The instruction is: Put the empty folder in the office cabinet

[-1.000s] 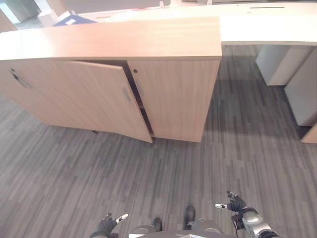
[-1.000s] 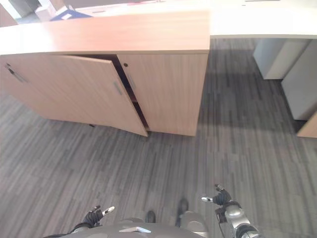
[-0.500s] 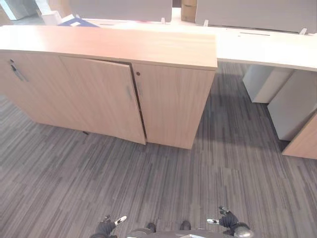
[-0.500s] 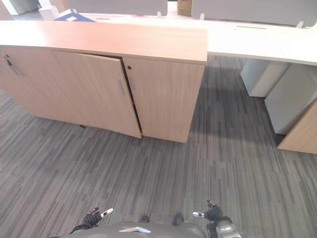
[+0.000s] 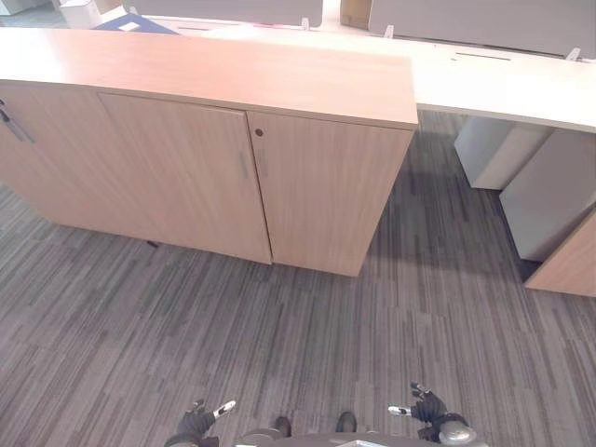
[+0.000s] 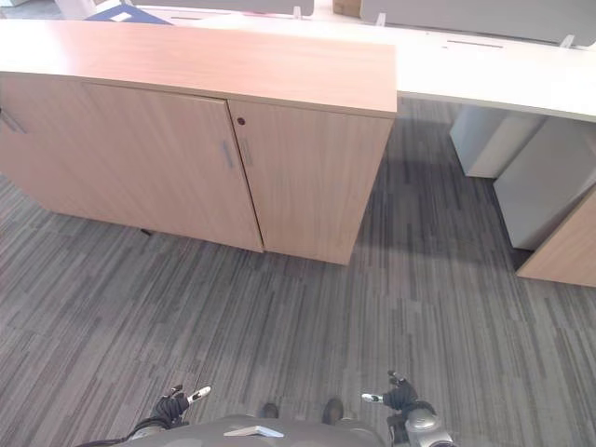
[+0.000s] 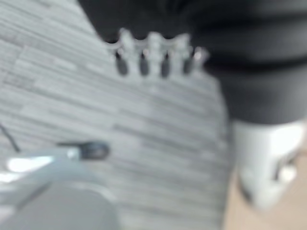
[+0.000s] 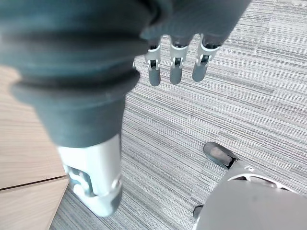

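Note:
The light wood office cabinet (image 5: 214,84) stands ahead of me with both middle doors (image 5: 186,177) flush and closed. A blue folder (image 5: 130,20) lies on the desk behind the cabinet's far left end, partly cut off by the cabinet top. My left hand (image 5: 200,421) hangs low above the carpet, fingers (image 7: 153,52) straight and holding nothing. My right hand (image 5: 424,408) hangs low on the other side, fingers (image 8: 175,67) relaxed and empty. Both hands are far from the cabinet and the folder.
A long white desk (image 5: 503,79) runs behind the cabinet to the right, with grey pedestals (image 5: 549,191) under it. A wood panel (image 5: 568,270) juts in at the right edge. Grey striped carpet (image 5: 279,335) lies between me and the cabinet.
The cabinet's left middle door has swung from ajar to fully closed. The view has shifted a little. Both hands stay low and empty.

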You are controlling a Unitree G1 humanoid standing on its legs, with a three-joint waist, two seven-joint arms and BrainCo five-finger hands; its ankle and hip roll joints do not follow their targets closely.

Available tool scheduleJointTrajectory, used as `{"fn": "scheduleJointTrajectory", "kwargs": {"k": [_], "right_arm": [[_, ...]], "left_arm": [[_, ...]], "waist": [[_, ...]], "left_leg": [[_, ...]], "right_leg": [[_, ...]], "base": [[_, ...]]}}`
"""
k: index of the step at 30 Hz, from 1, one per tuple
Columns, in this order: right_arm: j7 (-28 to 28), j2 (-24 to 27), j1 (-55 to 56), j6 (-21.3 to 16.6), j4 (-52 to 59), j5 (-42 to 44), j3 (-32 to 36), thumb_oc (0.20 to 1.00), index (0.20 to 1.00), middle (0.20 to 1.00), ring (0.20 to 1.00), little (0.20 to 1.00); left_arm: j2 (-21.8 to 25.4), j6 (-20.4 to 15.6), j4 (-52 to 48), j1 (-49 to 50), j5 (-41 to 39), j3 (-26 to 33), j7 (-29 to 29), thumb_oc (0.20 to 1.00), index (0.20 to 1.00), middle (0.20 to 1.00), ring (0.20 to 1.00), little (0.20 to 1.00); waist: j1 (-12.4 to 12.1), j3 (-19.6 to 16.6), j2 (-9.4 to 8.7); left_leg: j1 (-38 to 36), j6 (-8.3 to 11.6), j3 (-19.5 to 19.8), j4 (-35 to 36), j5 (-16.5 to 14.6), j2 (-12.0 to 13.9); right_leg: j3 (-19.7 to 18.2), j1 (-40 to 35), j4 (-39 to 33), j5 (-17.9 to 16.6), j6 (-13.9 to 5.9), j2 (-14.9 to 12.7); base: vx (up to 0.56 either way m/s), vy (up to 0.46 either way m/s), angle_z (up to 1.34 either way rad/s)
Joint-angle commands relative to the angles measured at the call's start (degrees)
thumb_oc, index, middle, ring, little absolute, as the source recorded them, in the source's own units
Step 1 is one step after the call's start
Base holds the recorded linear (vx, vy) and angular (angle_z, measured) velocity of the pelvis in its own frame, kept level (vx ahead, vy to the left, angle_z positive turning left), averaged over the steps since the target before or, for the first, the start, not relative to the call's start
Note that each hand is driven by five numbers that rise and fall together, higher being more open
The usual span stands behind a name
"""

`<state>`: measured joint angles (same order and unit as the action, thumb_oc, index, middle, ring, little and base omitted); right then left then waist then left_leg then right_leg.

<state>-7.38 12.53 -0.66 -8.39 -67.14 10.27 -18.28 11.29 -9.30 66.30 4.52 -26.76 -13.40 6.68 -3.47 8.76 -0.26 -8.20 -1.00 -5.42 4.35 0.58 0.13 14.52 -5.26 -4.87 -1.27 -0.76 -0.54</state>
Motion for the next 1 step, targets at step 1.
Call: {"fn": "scheduleJointTrajectory", "kwargs": {"k": [1], "right_arm": [[0.2, 1.8, -2.4, -0.8, 1.0, 1.5, -1.8, 1.000, 1.000, 1.000, 1.000, 1.000]], "left_arm": [[1.3, -1.6, 1.7, -1.6, -2.3, 0.0, -0.9, 1.000, 1.000, 1.000, 1.000, 1.000]], "waist": [[0.4, 0.3, -0.86]], "left_leg": [[0.8, -0.93, 0.0, 0.6, -2.3, -2.3]], "right_leg": [[-1.0, -3.1, 0.6, 0.1, -4.10, -3.0]], "base": [[0.00, 0.000, 0.00]]}}
